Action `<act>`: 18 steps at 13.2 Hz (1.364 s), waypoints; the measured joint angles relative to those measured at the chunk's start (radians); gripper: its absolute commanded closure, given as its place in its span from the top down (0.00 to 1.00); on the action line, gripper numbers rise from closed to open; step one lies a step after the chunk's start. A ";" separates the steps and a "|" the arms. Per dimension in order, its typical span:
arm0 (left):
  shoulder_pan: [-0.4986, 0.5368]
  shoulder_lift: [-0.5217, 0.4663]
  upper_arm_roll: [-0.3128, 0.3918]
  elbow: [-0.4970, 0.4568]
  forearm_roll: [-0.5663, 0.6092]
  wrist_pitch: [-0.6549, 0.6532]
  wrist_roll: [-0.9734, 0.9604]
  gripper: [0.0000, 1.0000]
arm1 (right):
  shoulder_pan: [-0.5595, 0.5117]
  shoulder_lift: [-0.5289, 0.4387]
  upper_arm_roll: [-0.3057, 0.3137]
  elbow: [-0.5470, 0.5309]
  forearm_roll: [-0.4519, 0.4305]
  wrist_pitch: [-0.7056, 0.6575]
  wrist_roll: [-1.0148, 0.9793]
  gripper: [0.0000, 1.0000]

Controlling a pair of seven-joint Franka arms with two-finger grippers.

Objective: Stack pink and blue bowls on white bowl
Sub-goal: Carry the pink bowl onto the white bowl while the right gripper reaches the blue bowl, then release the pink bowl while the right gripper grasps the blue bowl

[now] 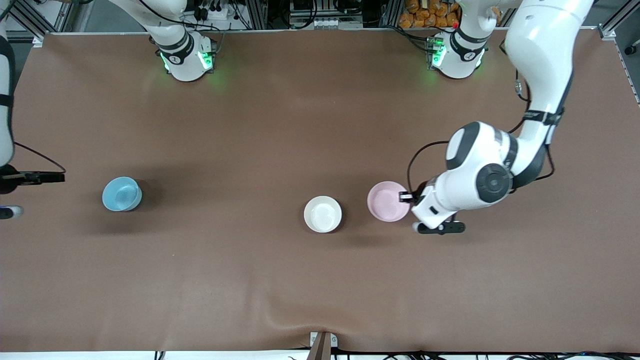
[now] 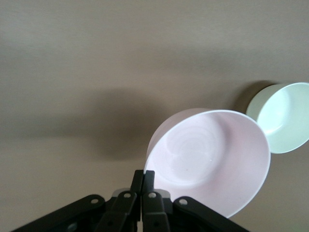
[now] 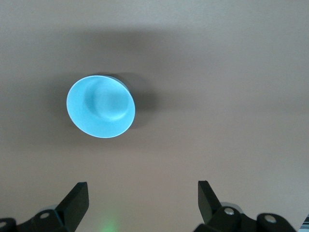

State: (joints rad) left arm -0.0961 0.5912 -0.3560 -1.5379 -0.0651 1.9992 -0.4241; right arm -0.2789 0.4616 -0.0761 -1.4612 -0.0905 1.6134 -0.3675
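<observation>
My left gripper (image 2: 144,175) is shut on the rim of the pale pink bowl (image 2: 212,159) and holds it tilted, well up over the table. In the front view the pink bowl (image 1: 387,201) is beside the white bowl (image 1: 323,214), toward the left arm's end, with the left gripper (image 1: 407,197) at its rim. The white bowl (image 2: 282,116) stands upright and empty. The light blue bowl (image 1: 121,194) stands upright toward the right arm's end. My right gripper (image 3: 142,191) is open and empty, up over bare table beside the blue bowl (image 3: 100,106).
The brown table cloth (image 1: 250,125) covers the whole table. The arm bases (image 1: 187,55) stand along the table edge farthest from the front camera. A small bracket (image 1: 322,342) sits at the edge nearest to it.
</observation>
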 measured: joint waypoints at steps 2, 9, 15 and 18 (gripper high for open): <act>-0.041 0.054 0.000 0.058 -0.007 0.016 -0.049 0.00 | -0.003 0.001 0.001 0.001 0.040 0.005 0.000 1.00; -0.187 0.186 0.021 0.179 -0.010 0.135 -0.173 0.00 | 0.006 0.078 0.011 -0.023 0.089 0.153 0.013 1.00; -0.274 0.222 0.040 0.208 -0.010 0.189 -0.251 0.00 | -0.004 0.151 0.009 -0.124 0.089 0.355 0.014 1.00; -0.273 0.225 0.049 0.208 -0.010 0.189 -0.251 0.00 | 0.022 0.208 0.022 -0.161 0.089 0.398 0.014 1.00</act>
State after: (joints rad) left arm -0.3694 0.8163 -0.3072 -1.3297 -0.0747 2.1880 -0.6746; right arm -0.2566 0.6698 -0.0539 -1.6217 -0.0011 2.0111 -0.3533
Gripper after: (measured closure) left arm 0.982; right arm 0.000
